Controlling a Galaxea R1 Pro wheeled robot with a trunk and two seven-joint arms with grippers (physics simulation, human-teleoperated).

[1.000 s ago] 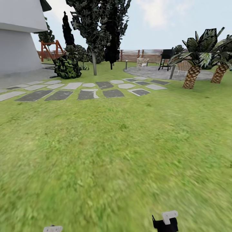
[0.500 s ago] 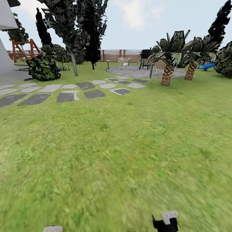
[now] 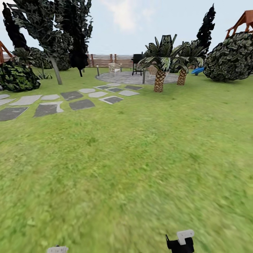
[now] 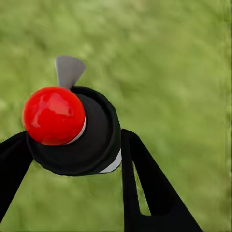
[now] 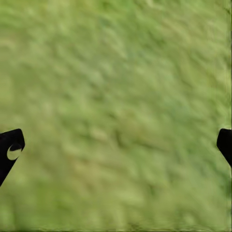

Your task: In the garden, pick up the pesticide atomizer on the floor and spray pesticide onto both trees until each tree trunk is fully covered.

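The pesticide atomizer (image 4: 94, 145) is a small black bottle with a red ball on top and a grey nozzle tip, seen over blurred grass. My left gripper (image 4: 72, 142) is shut on it, a black finger pressing each side. In the head view only a white bit of the left gripper (image 3: 57, 249) shows at the lower edge. My right gripper (image 5: 118, 145) is open, with bare grass between its widely spread fingertips; it also shows low in the head view (image 3: 181, 242). The floor's grey stone slabs (image 3: 80, 104) lie far ahead to the left. The two trees are in view.
Lawn stretches ahead. Two short palms (image 3: 160, 79) stand beyond the slabs beside a round paved patio (image 3: 123, 77) with chairs and a grill. Dark narrow trees (image 3: 75, 38) stand at the left, a big bush (image 3: 230, 58) and a playhouse roof (image 3: 244, 19) at the right, the slat fence (image 3: 105, 60) behind.
The whole head view has swung right: the white house left the picture, slabs and palms slid left, the big bush and playhouse roof came in. Both grippers keep their places.
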